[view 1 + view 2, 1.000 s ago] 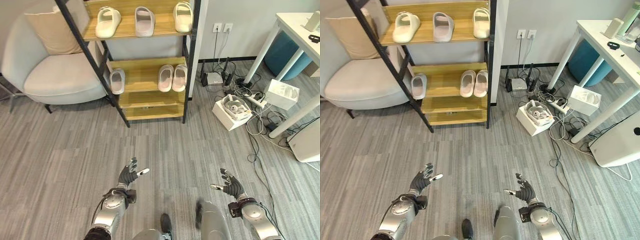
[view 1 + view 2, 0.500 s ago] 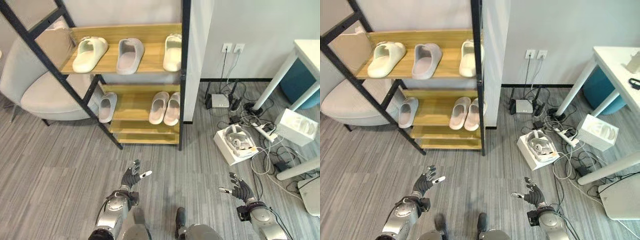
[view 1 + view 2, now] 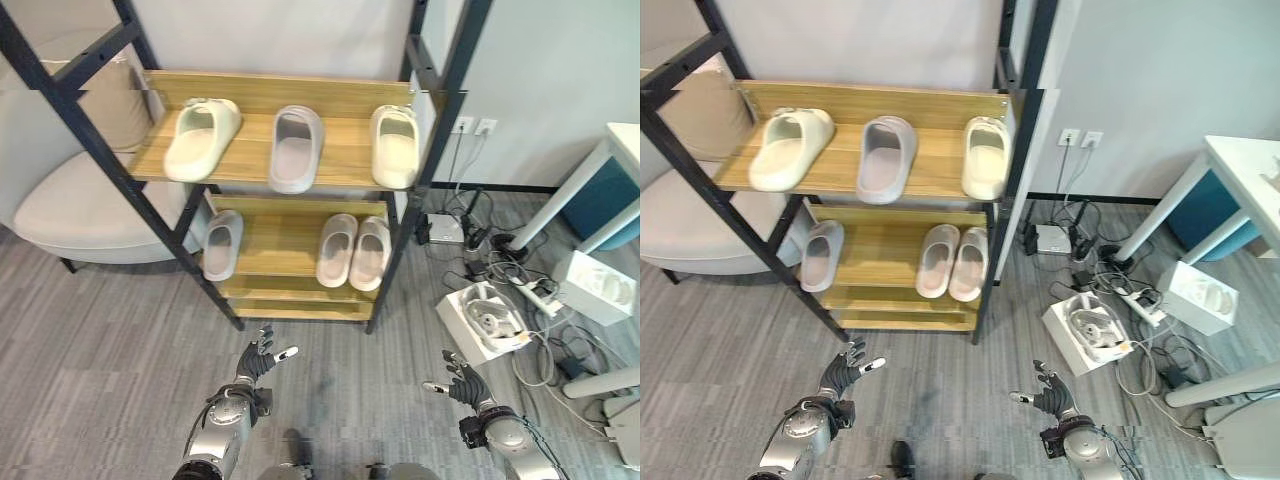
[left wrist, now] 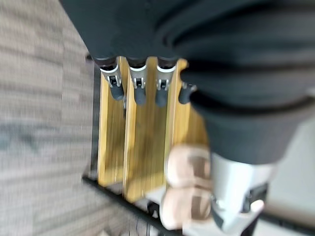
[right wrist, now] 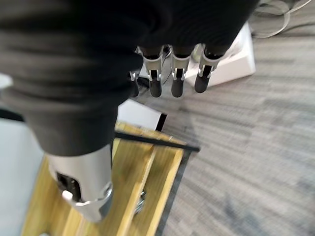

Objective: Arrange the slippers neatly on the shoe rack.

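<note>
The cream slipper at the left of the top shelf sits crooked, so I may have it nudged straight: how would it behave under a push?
The cream slipper looks like thick moulded foam, so probably light and fairly stiff. Lying flat on its sole on the smooth wooden shelf, it would likely slide or pivot rather than tip.

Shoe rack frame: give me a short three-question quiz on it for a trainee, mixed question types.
1. True or false: the black-framed wooden shoe rack carries three slippers on its upper shelf.
2. On the lower shelf, which sits apart from the pale pink slipper pair?
A. the grey single slipper
B. a black boot
C. a folded towel
3. Fill in: the left hand and right hand both hold ____.

Key: 1 true; 2 A; 3 nothing, both are open with fingers spread, above the grey wood-pattern floor.
</note>
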